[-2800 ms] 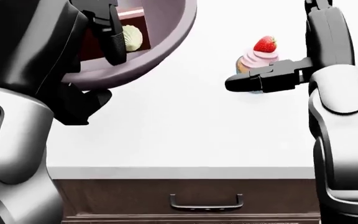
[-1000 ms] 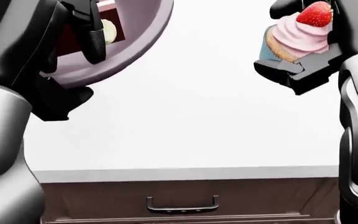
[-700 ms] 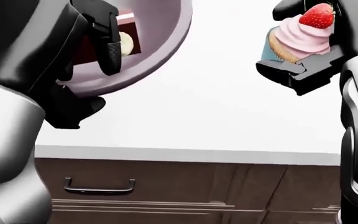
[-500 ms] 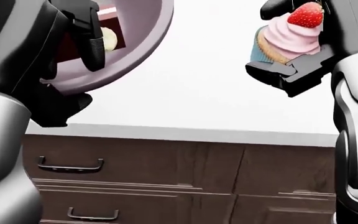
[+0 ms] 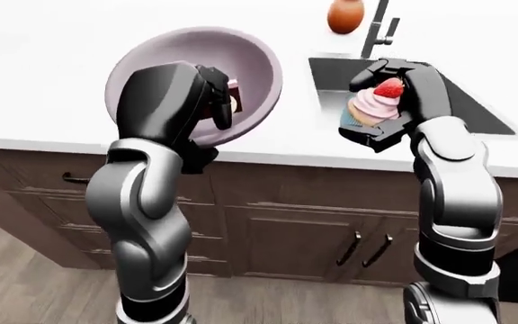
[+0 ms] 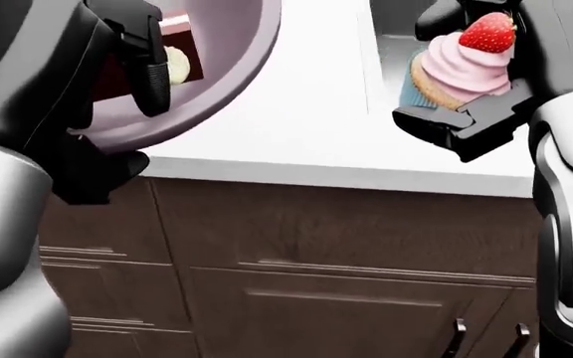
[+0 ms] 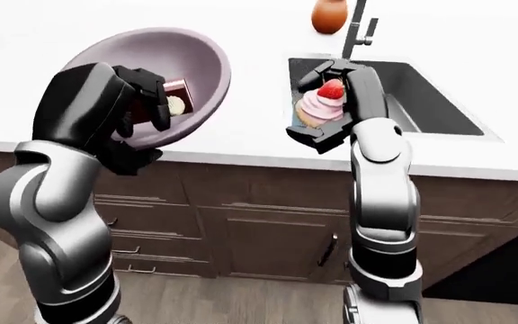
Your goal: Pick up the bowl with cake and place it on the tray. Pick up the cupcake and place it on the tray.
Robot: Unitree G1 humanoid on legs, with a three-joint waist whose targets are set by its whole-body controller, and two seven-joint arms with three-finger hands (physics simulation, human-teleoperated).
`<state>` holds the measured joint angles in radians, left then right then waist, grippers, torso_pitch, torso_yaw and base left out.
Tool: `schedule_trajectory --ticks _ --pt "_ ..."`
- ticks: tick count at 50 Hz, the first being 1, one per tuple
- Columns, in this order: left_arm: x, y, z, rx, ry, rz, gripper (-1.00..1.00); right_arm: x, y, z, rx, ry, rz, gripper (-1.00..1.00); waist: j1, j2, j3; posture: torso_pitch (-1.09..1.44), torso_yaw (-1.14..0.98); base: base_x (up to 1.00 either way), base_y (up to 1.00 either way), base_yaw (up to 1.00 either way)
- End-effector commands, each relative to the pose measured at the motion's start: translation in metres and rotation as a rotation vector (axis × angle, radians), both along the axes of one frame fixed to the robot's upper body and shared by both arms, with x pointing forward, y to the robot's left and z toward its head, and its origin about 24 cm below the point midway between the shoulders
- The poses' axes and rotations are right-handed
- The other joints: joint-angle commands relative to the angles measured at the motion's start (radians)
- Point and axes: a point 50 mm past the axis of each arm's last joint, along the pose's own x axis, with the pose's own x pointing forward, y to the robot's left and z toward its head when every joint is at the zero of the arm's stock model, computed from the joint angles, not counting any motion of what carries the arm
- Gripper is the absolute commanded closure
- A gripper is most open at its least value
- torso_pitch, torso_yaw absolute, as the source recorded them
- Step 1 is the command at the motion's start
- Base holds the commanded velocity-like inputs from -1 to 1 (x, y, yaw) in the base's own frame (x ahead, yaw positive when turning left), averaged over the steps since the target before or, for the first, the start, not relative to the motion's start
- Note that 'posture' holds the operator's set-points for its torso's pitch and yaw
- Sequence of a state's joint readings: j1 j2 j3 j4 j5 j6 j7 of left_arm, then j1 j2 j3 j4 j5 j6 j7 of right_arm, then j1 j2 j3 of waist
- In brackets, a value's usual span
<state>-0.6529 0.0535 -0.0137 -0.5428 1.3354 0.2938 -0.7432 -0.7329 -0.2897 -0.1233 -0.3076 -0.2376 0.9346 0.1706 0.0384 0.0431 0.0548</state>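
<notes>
Both pickups done, placing left: left hand (image 7: pixel 142 101) fingers clamp the mauve bowl with cake slice (image 7: pixel 165 64), right hand (image 7: pixel 335 108) fingers grip the pink-frosted strawberry cupcake (image 7: pixel 317 108), both above the white worktop (image 7: pixel 241 135) edge, no tray visible.

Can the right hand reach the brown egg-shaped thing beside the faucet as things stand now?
Probably not. The right hand is already closed round the cupcake, so it has no free fingers. The brown egg-shaped thing sits at the top of the right-eye view, beyond the sink, apart from the hand.
</notes>
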Motion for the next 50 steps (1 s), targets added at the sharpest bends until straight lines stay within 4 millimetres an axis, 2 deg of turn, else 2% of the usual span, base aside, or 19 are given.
schedule_trajectory --ticks 1,6,8,9,10,17,21,26,27,29,30,31,33,37,38,42,46,49,50 --pt "-0.0126 -0.0079 0.0212 0.007 -0.15 -0.027 1.0 -0.0063 -0.0058 0.0235 -0.013 -0.116 -0.028 1.0 -0.014 0.012 -0.039 0.0 0.0 -0.16 -1.0 0.0" --pt "-0.013 -0.0084 0.022 0.003 -0.159 -0.03 1.0 -0.0072 -0.0063 0.0221 -0.01 -0.115 -0.027 1.0 -0.016 -0.03 -0.015 0.0 0.0 -0.16 -1.0 0.0" --pt "-0.0132 -0.0096 0.0223 0.003 -0.161 -0.032 1.0 -0.0077 -0.007 0.0227 -0.011 -0.117 -0.028 1.0 -0.014 -0.099 -0.027 0.0 0.0 -0.17 -1.0 0.0" --pt "-0.0126 -0.0098 0.022 0.003 -0.161 -0.032 1.0 -0.0079 -0.0072 0.0234 -0.01 -0.119 -0.028 1.0 -0.015 -0.174 -0.048 0.0 0.0 -0.16 -1.0 0.0" --pt "-0.0125 -0.0097 0.022 0.004 -0.161 -0.032 1.0 -0.0084 -0.0071 0.0237 -0.011 -0.12 -0.027 1.0 -0.019 -0.126 -0.02 0.0 0.0 -0.16 -1.0 0.0" --pt "-0.0133 -0.0081 0.0221 0.002 -0.161 -0.028 1.0 -0.0113 -0.0064 0.0247 -0.008 -0.122 -0.029 1.0 -0.021 -0.06 0.0 0.0 0.0 -0.18 -1.0 0.0" --pt "-0.013 -0.0083 0.0216 0.002 -0.161 -0.028 1.0 -0.0112 -0.0076 0.0246 -0.006 -0.122 -0.03 1.0 -0.011 0.01 -0.026 0.0 0.0 -0.31 -1.0 0.0" --pt "-0.0126 -0.0087 0.0217 0.002 -0.161 -0.029 1.0 -0.0113 -0.0082 0.0247 -0.004 -0.121 -0.032 1.0 -0.029 0.009 -0.048 0.0 0.0 -0.31 -1.0 0.0" --pt "-0.0127 -0.0087 0.0222 0.002 -0.162 -0.028 1.0 -0.0104 -0.0089 0.0239 0.0 -0.117 -0.032 1.0 -0.061 -0.002 -0.041 0.0 0.0 -0.31 0.0 -1.0" --pt "-0.0131 -0.0085 0.0225 0.003 -0.162 -0.028 1.0 -0.0098 -0.0085 0.0223 0.005 -0.111 -0.025 1.0 -0.079 -0.196 -0.03 0.0 0.0 -0.25 0.0 -1.0" --pt "-0.0131 -0.0085 0.0225 0.003 -0.162 -0.028 1.0 -0.0098 -0.0085 0.0223 0.005 -0.111 -0.024 1.0 -0.075 -0.189 -0.034 0.0 0.0 -0.23 0.0 -1.0" --pt "-0.0129 -0.0085 0.0219 0.003 -0.161 -0.027 1.0 -0.0106 -0.0081 0.0235 0.003 -0.112 -0.024 1.0 -0.095 -0.137 -0.037 0.0 0.0 -0.19 0.0 -1.0" --pt "-0.0132 -0.0084 0.0224 0.003 -0.162 -0.027 1.0 -0.0109 -0.0084 0.0251 0.0 -0.118 -0.025 1.0 -0.071 -0.125 -0.043 0.0 0.0 -0.19 -0.5 -0.5" --pt "-0.0134 -0.0082 0.0223 0.003 -0.162 -0.028 1.0 -0.0107 -0.0076 0.0257 -0.001 -0.12 -0.019 1.0 -0.012 0.068 0.02 0.0 0.0 -0.15 -1.0 0.0" --pt "-0.0133 -0.008 0.0213 0.004 -0.16 -0.027 1.0 -0.0107 -0.0075 0.0257 0.001 -0.12 -0.018 1.0 -0.007 0.03 0.042 0.0 0.0 -0.12 -1.0 0.0" --pt "-0.0132 -0.0079 0.0224 0.006 -0.162 -0.027 1.0 -0.0105 -0.0072 0.0268 0.0 -0.12 -0.016 1.0 -0.01 0.016 -0.034 0.0 0.0 -0.12 -1.0 0.0" --pt "-0.013 -0.0083 0.0234 0.007 -0.163 -0.028 1.0 -0.0116 -0.007 0.0275 0.001 -0.121 -0.014 1.0 -0.003 -0.037 -0.014 0.0 0.0 -0.13 -1.0 0.0" --pt "-0.0134 -0.0081 0.0222 0.005 -0.162 -0.027 1.0 -0.0118 -0.0071 0.0259 0.003 -0.122 -0.011 1.0 0.0 -0.173 -0.047 0.0 0.0 -0.13 -1.0 0.0" --pt "-0.0136 -0.0081 0.0222 0.005 -0.161 -0.027 1.0 -0.0119 -0.007 0.0255 0.003 -0.123 -0.01 1.0 -0.013 -0.125 -0.011 0.0 0.0 -0.13 -1.0 0.0"
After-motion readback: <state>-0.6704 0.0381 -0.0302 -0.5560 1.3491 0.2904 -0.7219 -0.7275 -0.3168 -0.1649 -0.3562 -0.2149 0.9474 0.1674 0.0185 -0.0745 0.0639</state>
